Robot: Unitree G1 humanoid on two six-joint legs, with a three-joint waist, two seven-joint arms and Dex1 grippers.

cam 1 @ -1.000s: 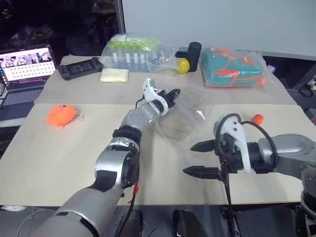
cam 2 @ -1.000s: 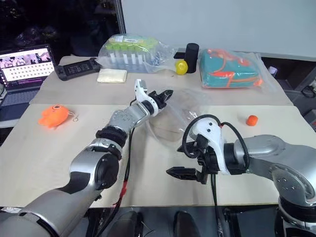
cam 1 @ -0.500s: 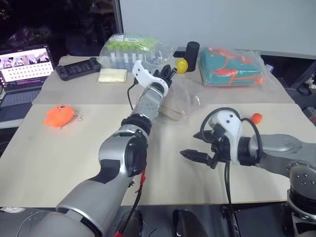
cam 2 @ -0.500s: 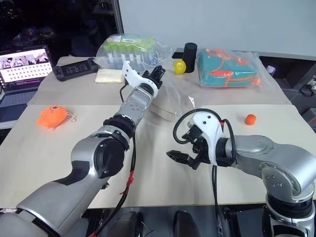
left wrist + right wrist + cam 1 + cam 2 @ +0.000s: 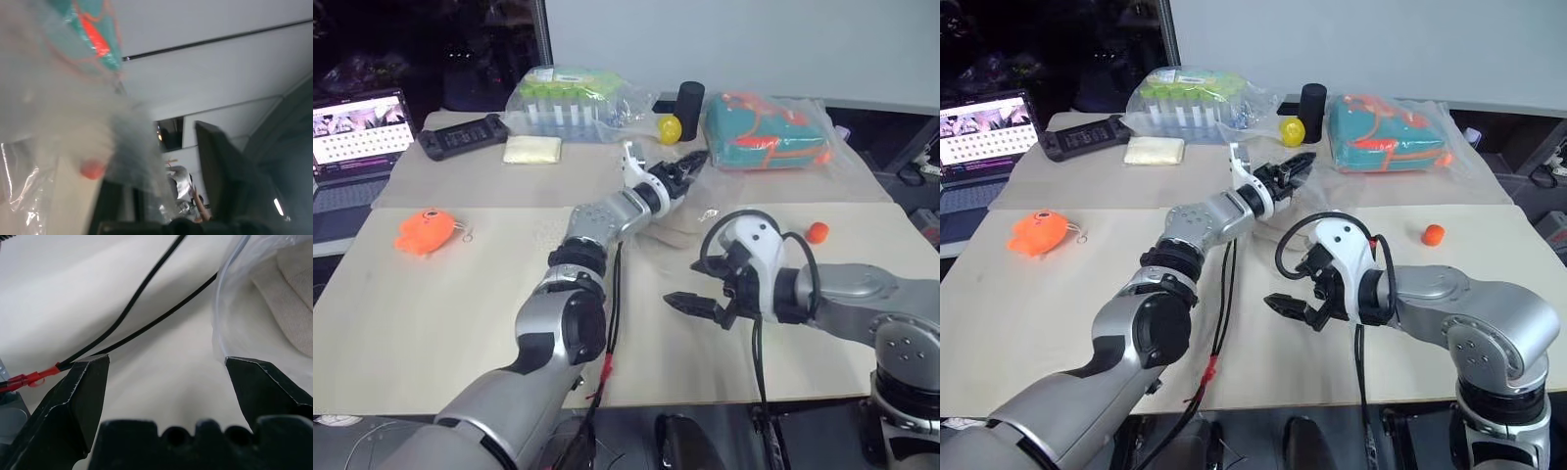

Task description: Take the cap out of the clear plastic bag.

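Observation:
The clear plastic bag (image 5: pixel 701 210) lies crumpled on the table's middle, and the beige cap (image 5: pixel 677 227) shows through it. My left gripper (image 5: pixel 683 168) hovers just above the bag's far edge, pointing right; blurred plastic (image 5: pixel 73 122) hangs close before its wrist camera. My right gripper (image 5: pixel 691 303) stands open near the table's front, just short of the bag. In the right wrist view the bag's edge (image 5: pixel 230 303) and the cap (image 5: pixel 293 279) lie by one of its fingertips (image 5: pixel 244 367), with nothing between the two fingers.
At the back stand a bag of green-topped tubes (image 5: pixel 570 98), a yellow ball (image 5: pixel 670 127), a black cylinder (image 5: pixel 690 98) and a bagged teal-and-orange item (image 5: pixel 766 132). An orange toy (image 5: pixel 429 230), laptop (image 5: pixel 357 132) and controller (image 5: pixel 470 135) sit left. An orange bottle cap (image 5: pixel 818 232) lies right.
My left gripper rose with the bag, then swung right; the bag with the cap now lies closer to my right gripper. The right gripper crept forward, still open.

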